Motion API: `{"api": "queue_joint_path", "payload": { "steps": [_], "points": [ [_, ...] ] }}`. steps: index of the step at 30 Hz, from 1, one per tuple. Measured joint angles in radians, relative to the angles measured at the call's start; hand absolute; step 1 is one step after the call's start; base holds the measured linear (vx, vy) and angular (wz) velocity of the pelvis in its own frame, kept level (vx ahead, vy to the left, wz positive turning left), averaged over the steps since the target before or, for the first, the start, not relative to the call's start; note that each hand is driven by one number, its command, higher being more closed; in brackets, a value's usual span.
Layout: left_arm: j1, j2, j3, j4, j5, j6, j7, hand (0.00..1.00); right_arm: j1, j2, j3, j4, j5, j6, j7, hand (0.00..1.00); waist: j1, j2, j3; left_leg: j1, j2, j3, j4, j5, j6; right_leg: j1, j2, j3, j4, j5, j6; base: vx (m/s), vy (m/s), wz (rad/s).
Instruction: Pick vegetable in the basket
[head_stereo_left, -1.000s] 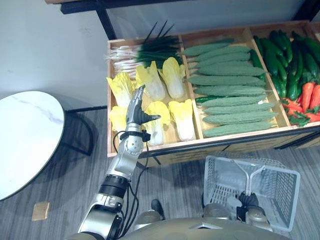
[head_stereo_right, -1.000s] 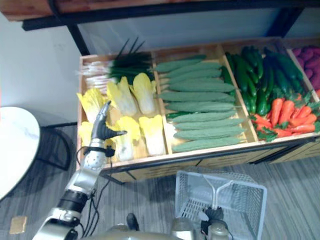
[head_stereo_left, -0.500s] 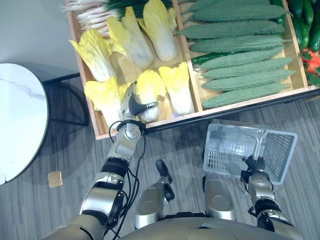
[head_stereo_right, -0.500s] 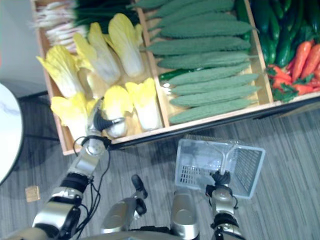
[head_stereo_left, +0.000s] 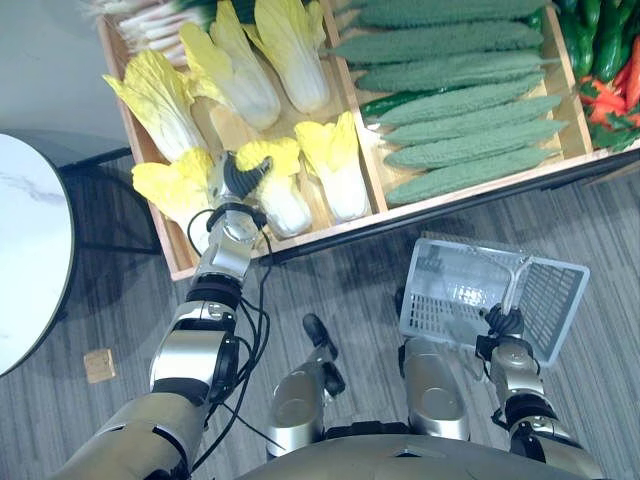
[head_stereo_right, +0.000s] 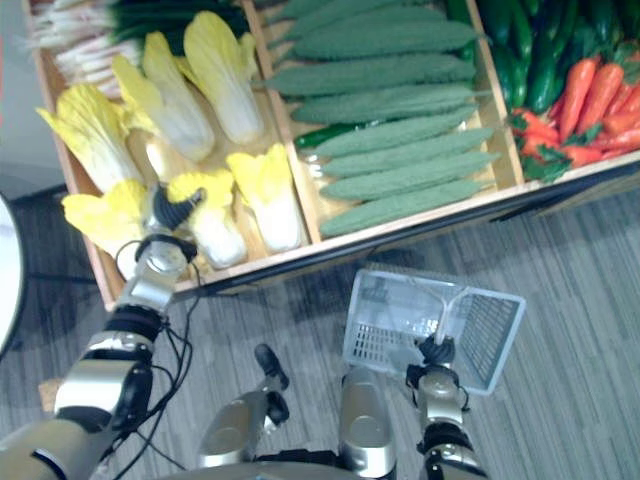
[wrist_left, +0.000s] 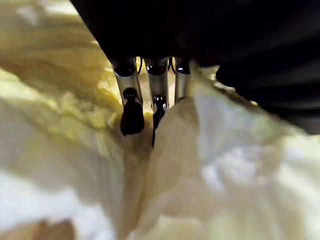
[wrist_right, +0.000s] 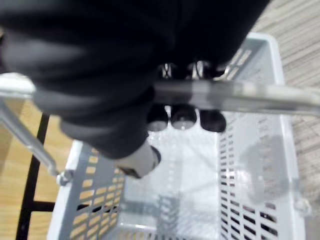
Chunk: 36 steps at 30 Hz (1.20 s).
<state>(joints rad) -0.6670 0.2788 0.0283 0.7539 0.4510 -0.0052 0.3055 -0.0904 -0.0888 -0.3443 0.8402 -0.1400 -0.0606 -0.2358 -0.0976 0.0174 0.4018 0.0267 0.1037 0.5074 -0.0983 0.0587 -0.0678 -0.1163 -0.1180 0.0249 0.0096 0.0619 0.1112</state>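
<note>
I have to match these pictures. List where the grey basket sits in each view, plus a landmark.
Left eye view: basket lower right, held by the right hand.
Right eye view: basket lower centre-right, below the crate.
Right wrist view: basket wall beyond the curled fingers.
Left wrist view: left hand against cabbage.
Landmark: its metal handle.

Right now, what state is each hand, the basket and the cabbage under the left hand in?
left hand: closing, fingers curling onto the cabbage.
right hand: shut on the basket handle.
basket: empty, hanging from its handle.
cabbage: lying in the crate, not lifted.
</note>
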Motion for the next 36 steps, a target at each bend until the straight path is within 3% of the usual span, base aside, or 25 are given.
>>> {"api": "queue_joint_path", "payload": {
  "steps": [3,8,14,18,19,20,21,22,23,24,27,29,30,31,32,33,34,35,36],
  "points": [
    [0.001,0.013,0.0,-0.075,-0.01,0.0,0.003,1.0,0.069,0.015,-0.005,-0.023,0.001,0.0,0.012,1.0,-0.003,0.0,-0.041,0.028,0.0,-0.025,0.0,0.0,0.0,0.039,-0.002,-0.037,0.014,-0.023,-0.002,0.05,-0.024,0.27],
    [0.012,0.071,-0.009,-0.187,-0.036,-0.003,0.012,1.0,0.173,0.029,-0.003,-0.048,0.012,-0.003,0.02,1.0,0.0,-0.003,-0.162,0.065,0.003,-0.025,0.0,-0.014,-0.014,0.057,0.004,-0.043,0.06,-0.069,-0.019,0.01,-0.016,0.02],
    [0.056,0.094,-0.009,-0.277,-0.037,-0.004,0.019,1.0,0.189,0.029,-0.005,-0.039,0.021,0.0,0.032,1.0,0.001,-0.001,-0.196,0.097,0.005,0.017,-0.001,-0.022,-0.016,0.063,0.013,0.003,0.048,-0.055,-0.019,-0.06,-0.013,-0.26],
    [0.12,0.071,-0.119,-0.462,-0.04,-0.036,0.02,1.0,0.202,0.029,-0.037,-0.056,0.042,0.009,0.032,1.0,0.002,-0.001,-0.209,0.108,0.006,0.045,0.0,-0.027,-0.013,0.068,0.009,-0.003,0.007,-0.045,-0.024,-0.03,-0.006,-0.15],
    [0.137,0.066,-0.134,-0.492,-0.042,-0.048,0.018,1.0,0.202,0.029,-0.035,-0.073,0.042,0.011,0.031,1.0,0.006,0.002,-0.21,0.111,0.008,0.063,0.0,-0.028,-0.012,0.066,-0.005,-0.057,0.008,-0.055,-0.043,-0.02,0.004,-0.58],
    [0.191,0.058,-0.157,-0.557,-0.047,-0.073,0.017,1.0,0.197,0.025,-0.023,-0.104,0.041,0.012,0.025,1.0,0.01,0.019,-0.221,0.112,0.023,0.104,0.0,-0.031,-0.01,0.051,-0.046,-0.245,0.034,-0.083,-0.104,0.07,0.03,-0.9],
    [0.252,0.063,-0.176,-0.623,-0.047,-0.094,0.008,1.0,0.179,0.026,0.009,-0.134,0.041,0.015,0.021,1.0,0.015,0.026,-0.228,0.111,0.038,0.148,0.015,-0.039,-0.005,0.045,-0.112,-0.461,0.089,-0.09,-0.123,0.1,0.035,-0.94],
    [0.27,0.062,-0.183,-0.642,-0.047,-0.098,0.005,1.0,0.174,0.026,0.021,-0.144,0.041,0.017,0.02,1.0,0.015,0.024,-0.23,0.113,0.04,0.163,0.021,-0.041,-0.007,0.042,-0.129,-0.511,0.103,-0.089,-0.124,0.13,0.006,-1.28],
    [0.347,0.051,-0.21,-0.71,-0.048,-0.113,-0.006,1.0,0.164,0.03,0.083,-0.2,0.038,0.024,0.02,1.0,0.027,0.015,-0.235,0.124,0.054,0.231,0.049,-0.055,-0.023,0.023,-0.16,-0.596,0.132,-0.036,-0.128,0.12,-0.073,-1.46],
    [0.413,0.025,-0.233,-0.745,-0.048,-0.124,-0.032,1.0,0.167,0.031,0.135,-0.265,0.033,0.028,0.026,1.0,0.035,0.016,-0.238,0.138,0.074,0.293,0.074,-0.066,-0.039,0.005,-0.134,-0.541,0.128,-0.004,-0.077,0.11,-0.11,-1.6],
    [0.511,-0.055,-0.299,-0.755,-0.048,-0.141,-0.093,1.0,0.182,0.03,0.198,-0.378,0.003,0.033,0.035,1.0,0.026,0.033,-0.238,0.168,0.121,0.375,0.121,-0.074,-0.05,-0.023,-0.066,-0.448,0.128,-0.016,-0.094,0.11,-0.151,-1.27],
    [0.566,-0.141,-0.403,-0.688,-0.071,-0.177,-0.153,1.0,0.217,0.03,0.239,-0.522,0.0,0.031,0.038,1.0,0.005,0.027,-0.235,0.156,0.21,0.374,0.309,-0.082,-0.052,-0.042,-0.019,-0.36,0.142,-0.053,-0.118,0.12,-0.225,-1.18],
    [0.578,-0.158,-0.42,-0.666,-0.085,-0.177,-0.17,1.0,0.219,0.03,0.251,-0.552,0.002,0.03,0.04,1.0,0.004,0.025,-0.234,0.145,0.238,0.349,0.384,-0.083,-0.037,-0.046,-0.005,-0.329,0.148,-0.065,-0.116,0.13,-0.245,-1.56],
    [0.598,-0.192,-0.449,-0.618,-0.111,-0.177,-0.193,1.0,0.22,0.029,0.278,-0.611,0.004,0.021,0.041,1.0,0.008,0.026,-0.234,0.1,0.293,0.235,0.562,-0.062,0.022,-0.05,0.027,-0.26,0.158,-0.081,-0.139,0.14,-0.183,-1.99],
    [0.609,-0.219,-0.48,-0.57,-0.133,-0.176,-0.2,1.0,0.213,0.017,0.323,-0.645,0.008,0.013,0.048,1.0,0.015,0.022,-0.227,0.045,0.278,0.047,0.705,-0.103,0.015,-0.058,0.059,-0.179,0.174,-0.097,-0.162,0.19,-0.124,-2.15],
    [0.61,-0.23,-0.499,-0.543,-0.146,-0.176,-0.203,1.0,0.209,0.004,0.348,-0.657,0.008,0.012,0.052,1.0,0.026,0.03,-0.227,0.021,0.247,-0.044,0.758,-0.138,0.0,-0.06,0.075,-0.132,0.182,-0.103,-0.172,0.19,0.005,-2.35],
    [0.612,-0.24,-0.546,-0.499,-0.157,-0.176,-0.217,1.0,0.204,-0.01,0.397,-0.673,0.01,0.009,0.058,1.0,0.042,0.038,-0.228,-0.015,0.173,-0.176,0.826,-0.196,-0.004,-0.064,0.117,-0.042,0.204,-0.118,-0.196,0.16,0.061,-2.29],
    [0.612,-0.249,-0.598,-0.469,-0.157,-0.176,-0.224,1.0,0.205,-0.013,0.448,-0.686,0.01,0.009,0.069,1.0,0.05,0.048,-0.227,-0.05,0.105,-0.269,0.828,-0.182,0.015,-0.062,0.156,0.02,0.23,-0.135,-0.218,0.12,0.067,-2.21],
    [0.613,-0.25,-0.619,-0.457,-0.157,-0.177,-0.227,1.0,0.204,-0.01,0.477,-0.694,0.011,0.009,0.075,1.0,0.053,0.057,-0.222,-0.06,0.088,-0.3,0.86,-0.142,0.049,-0.056,0.178,0.056,0.239,-0.14,-0.221,0.21,0.096,-2.18]
  ]
}}
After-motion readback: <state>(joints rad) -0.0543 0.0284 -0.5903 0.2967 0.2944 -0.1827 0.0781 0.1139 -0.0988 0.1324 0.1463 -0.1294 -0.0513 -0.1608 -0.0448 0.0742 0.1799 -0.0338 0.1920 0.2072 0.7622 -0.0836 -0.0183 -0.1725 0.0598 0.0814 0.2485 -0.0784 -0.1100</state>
